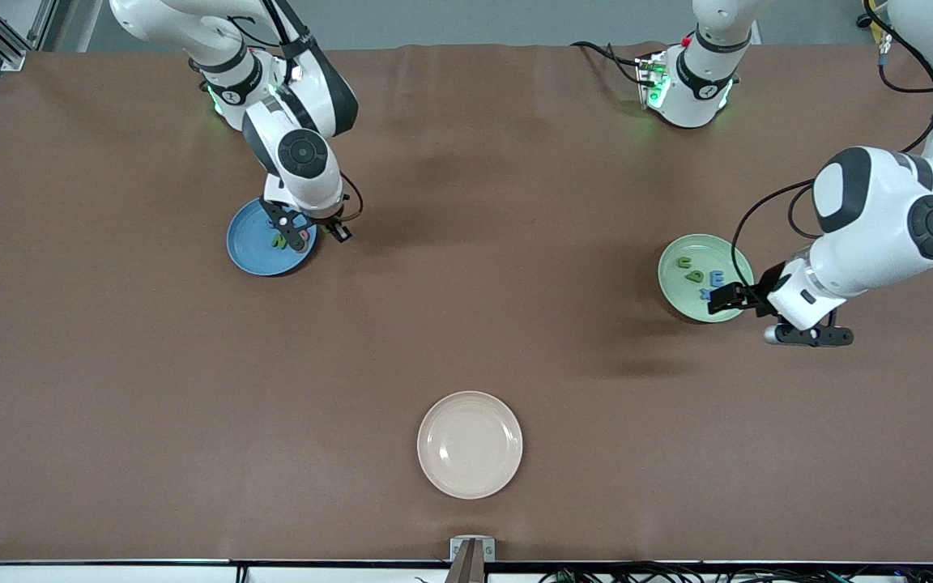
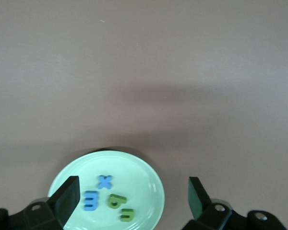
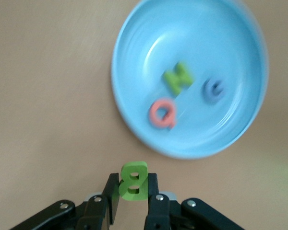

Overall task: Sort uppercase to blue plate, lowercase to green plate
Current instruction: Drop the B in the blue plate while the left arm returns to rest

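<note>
My right gripper [image 3: 133,186] is shut on the green B [image 3: 133,180] and holds it upright over the table just outside the blue plate [image 3: 134,57]. A green N-like letter [image 3: 176,78], a pink Q [image 3: 162,114] and a blue G [image 3: 213,90] lie in that plate [image 1: 244,243]. My left gripper [image 2: 133,192] is open and empty over the edge of the green plate [image 2: 139,177]. In it lie a blue x [image 2: 104,181], a blue E [image 2: 90,200], a green q-like letter [image 2: 116,201] and a green u [image 2: 127,214].
A cream plate [image 1: 470,444] with nothing in it sits near the table's front edge, midway along. The green plate [image 1: 681,291] is toward the left arm's end and the blue plate toward the right arm's end. Brown cloth covers the table.
</note>
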Controlling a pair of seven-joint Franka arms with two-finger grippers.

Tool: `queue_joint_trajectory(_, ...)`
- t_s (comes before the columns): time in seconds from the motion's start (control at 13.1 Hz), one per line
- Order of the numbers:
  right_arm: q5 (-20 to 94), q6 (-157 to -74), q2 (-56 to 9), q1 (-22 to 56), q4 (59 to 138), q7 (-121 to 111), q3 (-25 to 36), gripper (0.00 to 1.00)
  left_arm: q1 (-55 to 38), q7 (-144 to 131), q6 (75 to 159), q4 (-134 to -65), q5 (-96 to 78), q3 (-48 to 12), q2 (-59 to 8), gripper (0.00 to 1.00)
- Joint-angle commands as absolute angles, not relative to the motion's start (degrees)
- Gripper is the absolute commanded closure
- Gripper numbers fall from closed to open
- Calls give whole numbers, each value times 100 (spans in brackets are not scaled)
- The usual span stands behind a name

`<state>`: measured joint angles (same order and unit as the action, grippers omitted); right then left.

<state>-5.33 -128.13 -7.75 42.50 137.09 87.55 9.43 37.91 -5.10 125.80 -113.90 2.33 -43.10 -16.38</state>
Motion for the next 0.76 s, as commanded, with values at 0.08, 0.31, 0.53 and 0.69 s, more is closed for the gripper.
queue_joint_trajectory(0.08,-905,-12262,-747,4017,13825,8212,923,98,3788,-45,12454,-11531,-315,-4105,-1055,1)
queue_joint_trajectory(0.31,-1045,-11884,-756,3745,13825,7683,914,95,3806,9,12358,-11540,-343,-3990,-914,1)
queue_joint_trajectory(0.53,-1239,-11891,-922,3499,13913,7550,905,68,3841,-87,12322,-11435,-316,-3911,-809,1)
queue_joint_trajectory(0.69,-1239,-11918,-932,3551,13904,7541,896,4,3928,-97,12261,-11400,-308,-3902,-660,1)
